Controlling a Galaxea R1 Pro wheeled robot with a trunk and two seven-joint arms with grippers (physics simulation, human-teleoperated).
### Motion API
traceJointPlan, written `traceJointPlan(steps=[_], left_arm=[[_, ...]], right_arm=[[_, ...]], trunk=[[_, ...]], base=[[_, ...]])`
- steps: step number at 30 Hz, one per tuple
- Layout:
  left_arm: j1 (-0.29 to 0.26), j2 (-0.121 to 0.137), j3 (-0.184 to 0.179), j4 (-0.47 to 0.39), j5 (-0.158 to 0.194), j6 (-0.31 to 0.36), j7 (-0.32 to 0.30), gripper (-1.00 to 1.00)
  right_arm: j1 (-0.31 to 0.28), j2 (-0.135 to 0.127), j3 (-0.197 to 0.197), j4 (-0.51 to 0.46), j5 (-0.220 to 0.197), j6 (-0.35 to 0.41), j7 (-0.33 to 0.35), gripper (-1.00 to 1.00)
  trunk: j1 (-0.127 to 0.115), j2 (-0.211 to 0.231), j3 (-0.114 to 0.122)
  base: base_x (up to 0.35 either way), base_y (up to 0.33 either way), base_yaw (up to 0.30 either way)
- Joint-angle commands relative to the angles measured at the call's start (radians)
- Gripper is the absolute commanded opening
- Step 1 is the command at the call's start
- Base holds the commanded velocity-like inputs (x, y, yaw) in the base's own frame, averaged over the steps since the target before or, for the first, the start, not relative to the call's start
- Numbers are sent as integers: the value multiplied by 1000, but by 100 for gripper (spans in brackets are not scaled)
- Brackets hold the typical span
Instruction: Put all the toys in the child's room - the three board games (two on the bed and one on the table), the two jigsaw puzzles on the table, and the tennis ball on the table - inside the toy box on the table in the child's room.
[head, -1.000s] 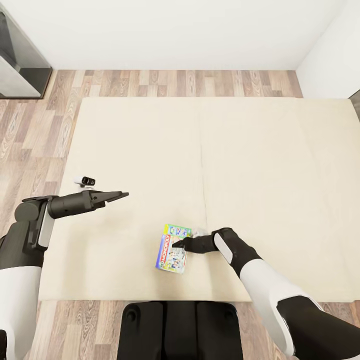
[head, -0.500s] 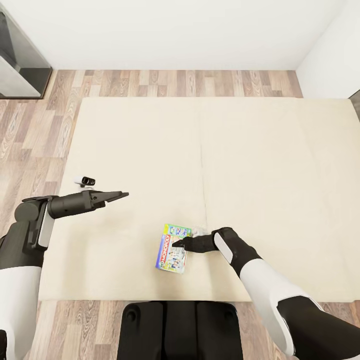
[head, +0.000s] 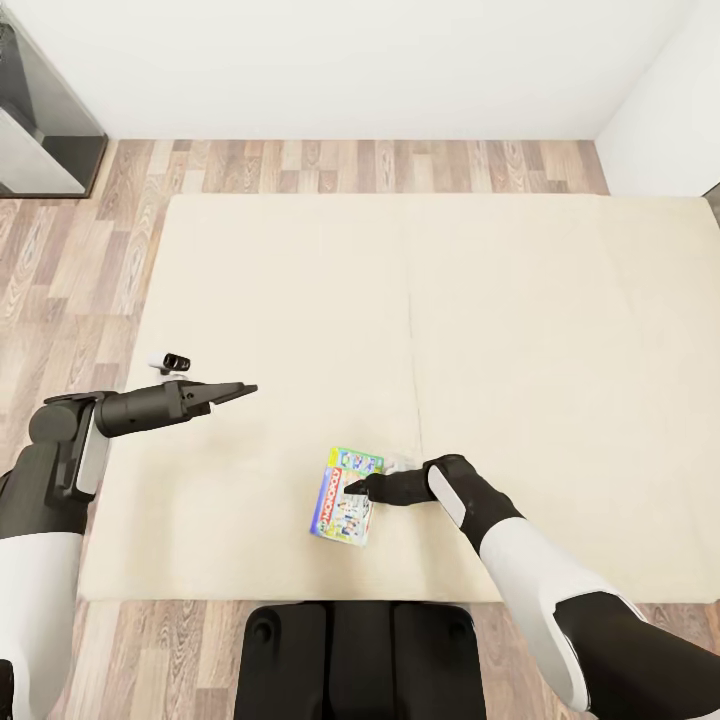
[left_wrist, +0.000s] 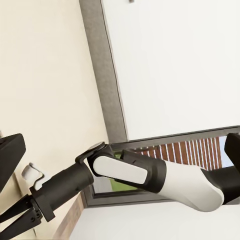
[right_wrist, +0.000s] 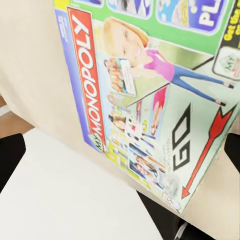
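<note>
A colourful Monopoly board game box (head: 343, 497) lies flat near the front edge of the cream bed (head: 520, 330). I cannot tell whether a second box lies under it. My right gripper (head: 357, 489) hovers at the box's right side, fingers spread and open. In the right wrist view the box lid (right_wrist: 145, 105) is very close below, with one fingertip (right_wrist: 10, 160) at each side of the picture. My left gripper (head: 240, 390) hangs open over the left part of the bed with nothing in it. The toy box, puzzles and ball are out of view.
Wooden floor (head: 80, 250) surrounds the bed on the left and behind. A grey cabinet (head: 40, 120) stands at the back left, against a white wall (head: 350, 60). My dark base (head: 360, 655) touches the bed's front edge.
The head view has shifted very slightly. Both arms and the game box are where they were.
</note>
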Motion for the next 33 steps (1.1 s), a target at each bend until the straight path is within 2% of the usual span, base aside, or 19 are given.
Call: traceJointPlan(steps=[1, 23, 33], left_arm=[[0, 0, 0, 0, 0, 11, -4, 100], [0, 0, 0, 1, -1, 11, -4, 100], [0, 0, 0, 1, -1, 10, -4, 100]], right_arm=[[0, 0, 3, -1, -3, 4, 0, 100], [0, 0, 3, -1, -3, 4, 0, 100], [0, 0, 3, -1, -3, 3, 1, 100]], trunk=[[1, -2, -1], [1, -2, -1], [1, -2, -1]], base=[[-11, 88, 0], [-2, 51, 0], [0, 133, 0]])
